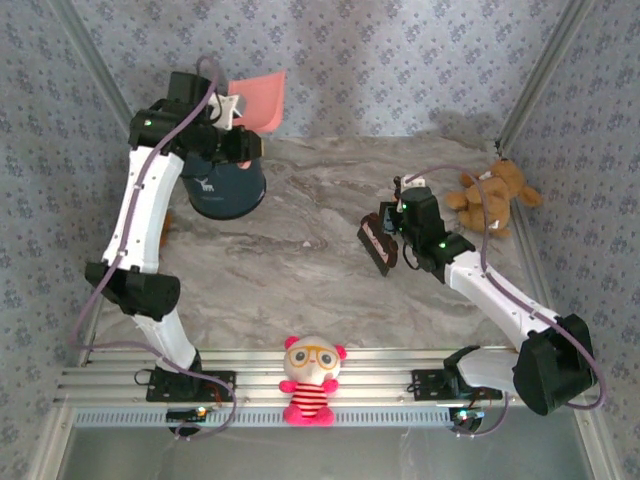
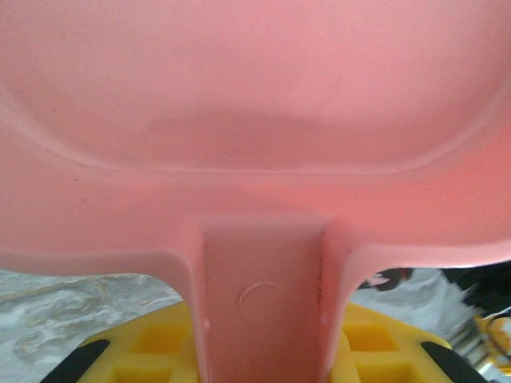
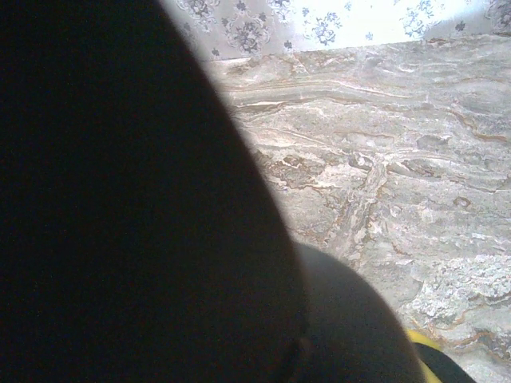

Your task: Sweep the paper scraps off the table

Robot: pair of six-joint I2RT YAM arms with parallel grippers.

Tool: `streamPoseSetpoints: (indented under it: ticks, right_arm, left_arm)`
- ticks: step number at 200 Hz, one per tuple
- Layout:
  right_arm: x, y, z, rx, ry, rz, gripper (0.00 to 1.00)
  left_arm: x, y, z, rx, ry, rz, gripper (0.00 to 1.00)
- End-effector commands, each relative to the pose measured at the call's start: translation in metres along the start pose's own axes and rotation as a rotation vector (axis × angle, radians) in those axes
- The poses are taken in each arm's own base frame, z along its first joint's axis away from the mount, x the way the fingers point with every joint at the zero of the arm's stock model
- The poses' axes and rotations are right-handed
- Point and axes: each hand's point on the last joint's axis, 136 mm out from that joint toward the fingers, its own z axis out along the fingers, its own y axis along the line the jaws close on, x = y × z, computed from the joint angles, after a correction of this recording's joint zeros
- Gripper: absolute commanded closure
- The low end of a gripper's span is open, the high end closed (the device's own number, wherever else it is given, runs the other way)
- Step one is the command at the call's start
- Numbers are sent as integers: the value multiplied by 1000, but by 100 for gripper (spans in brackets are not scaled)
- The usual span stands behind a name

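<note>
Two pincers are clenched, each on a tool. The left pincer is raised high at the far left and grips the handle of a pink dustpan. From its wrist camera the handle runs straight down between the yellow finger parts, and the pan's broad tray spreads out ahead of the fingertips. Below this pincer, slightly nearer the arm bases, a dark blue bin stands upright on the table. The pan looks clear of the bin, up beyond its far rim.

The right pincer hangs well above the middle right of the table, closed on a dark brush that juts from its fingertips toward the left pincer's side. Whether the bristles touch the surface cannot be told. From this pincer's own camera a large dark shape covers the left. The grey-white marbled table lies below and to the right of that shape, reaching to the floral wall ahead.

To the right pincer's right, near the far right corner, a brown teddy bear sits on the table. Well back from both pincers, between the two arm bases, a pink and white doll rests on the ribbed rail.
</note>
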Motion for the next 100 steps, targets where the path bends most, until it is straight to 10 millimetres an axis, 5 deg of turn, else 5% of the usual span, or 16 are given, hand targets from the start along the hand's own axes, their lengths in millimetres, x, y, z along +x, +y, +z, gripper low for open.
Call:
streamPoseSetpoints:
  ticks: [1, 100]
  right_arm:
    - [-16, 3, -8, -24, -65, 6, 100]
    - [-17, -6, -14, 16, -82, -1, 100]
  left_arm:
    - [16, 13, 7, -150, 72, 129, 100]
    - [61, 11, 56, -331, 309, 420, 100]
